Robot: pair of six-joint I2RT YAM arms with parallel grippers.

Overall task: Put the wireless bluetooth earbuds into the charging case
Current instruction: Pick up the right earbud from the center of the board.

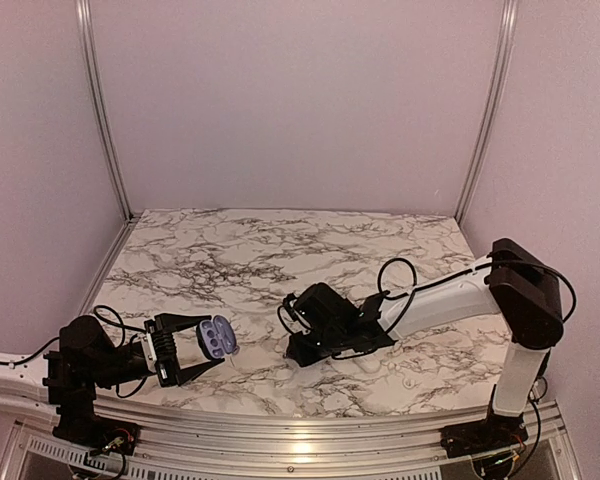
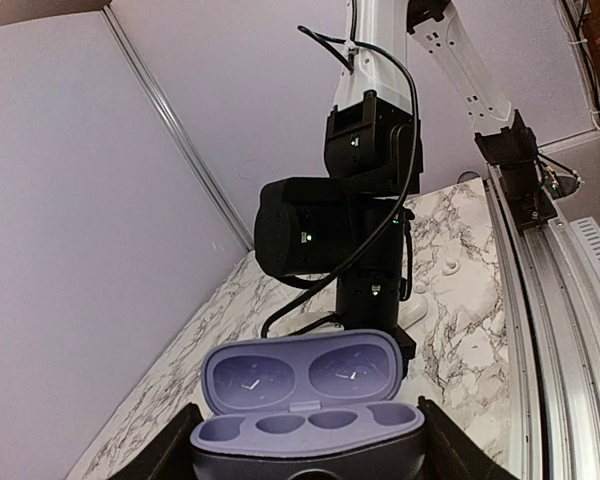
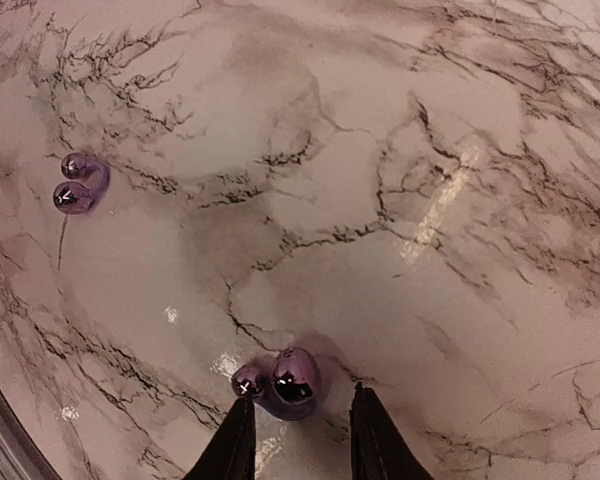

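My left gripper (image 1: 195, 345) is shut on the charging case (image 1: 217, 336), holding it above the table's near left edge. In the left wrist view the charging case (image 2: 305, 420) sits between both black fingers (image 2: 450, 445). Its lid is open, its lavender inner face shows and its wells are empty. One shiny purple-grey earbud (image 3: 280, 382) lies on the marble just ahead of my right gripper (image 3: 300, 425). That gripper's jaws stand apart, with the left fingertip close to the bud's small end. A second earbud (image 3: 78, 183) lies further off to the left. My right gripper (image 1: 300, 345) points down at mid-table.
The marble table (image 1: 280, 250) is walled in by plain panels at the back and sides, with metal rails (image 1: 280, 425) along the near edge. The right arm (image 2: 350, 230) stands directly beyond the held case in the left wrist view.
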